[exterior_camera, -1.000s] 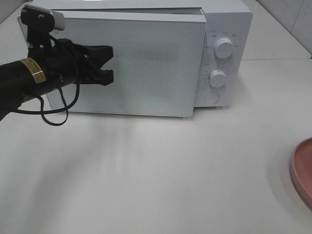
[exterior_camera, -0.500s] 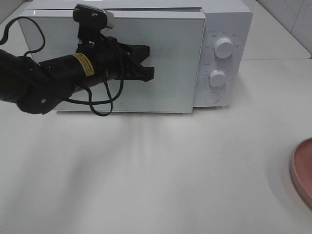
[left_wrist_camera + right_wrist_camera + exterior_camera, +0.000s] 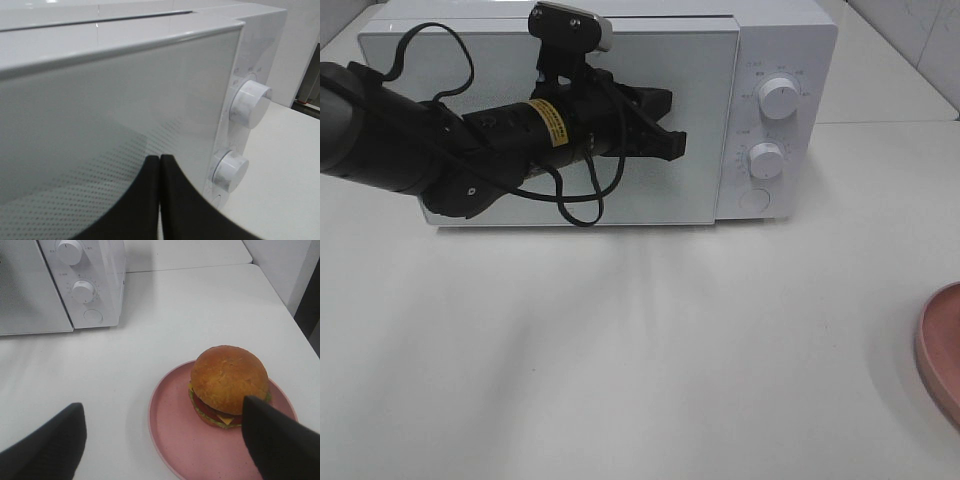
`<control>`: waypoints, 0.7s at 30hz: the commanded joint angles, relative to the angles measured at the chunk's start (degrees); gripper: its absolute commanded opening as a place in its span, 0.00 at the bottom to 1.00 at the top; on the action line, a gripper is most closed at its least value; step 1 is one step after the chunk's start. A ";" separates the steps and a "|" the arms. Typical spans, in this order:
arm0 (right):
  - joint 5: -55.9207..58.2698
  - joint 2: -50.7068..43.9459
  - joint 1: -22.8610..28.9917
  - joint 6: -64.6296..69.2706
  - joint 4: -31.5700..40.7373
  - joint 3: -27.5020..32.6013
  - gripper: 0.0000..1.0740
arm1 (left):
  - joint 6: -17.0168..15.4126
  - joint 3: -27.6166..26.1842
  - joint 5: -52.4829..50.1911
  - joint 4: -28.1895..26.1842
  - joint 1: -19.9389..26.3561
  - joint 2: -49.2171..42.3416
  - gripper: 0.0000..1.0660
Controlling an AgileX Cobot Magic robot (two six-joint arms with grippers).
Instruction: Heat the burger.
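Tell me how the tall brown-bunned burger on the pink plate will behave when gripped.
The tall brown-bunned burger probably squashes easily: its domed bun looks soft. Its stacked layers may slide apart under a sideways squeeze. Sitting loose on the smooth pink plate, it could skid if pushed.

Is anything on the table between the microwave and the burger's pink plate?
No. In the right wrist view only bare white table lies between the microwave and the pink plate holding the burger.
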 commanded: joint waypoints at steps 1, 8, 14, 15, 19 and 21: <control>-0.52 -1.72 -0.29 -0.46 0.11 0.11 0.71 | 0.40 -3.32 -0.29 -3.84 1.66 0.92 0.00; -0.52 -1.72 -0.29 -0.46 0.11 0.11 0.71 | 0.40 -7.39 2.64 -6.02 1.89 2.41 0.00; -0.52 -1.72 -0.29 -0.46 0.11 0.11 0.71 | 0.23 -7.28 2.69 -4.87 0.80 2.29 0.00; -0.52 -1.72 -0.29 -0.46 0.11 0.11 0.71 | 0.23 -7.28 2.69 -4.87 0.80 2.29 0.00; -0.52 -1.72 -0.29 -0.46 0.11 0.11 0.71 | 0.23 -7.28 5.16 -4.76 -1.09 1.32 0.00; -0.52 -1.72 -0.29 -0.46 0.11 0.11 0.71 | 0.23 -7.28 6.70 -4.76 -1.55 1.03 0.00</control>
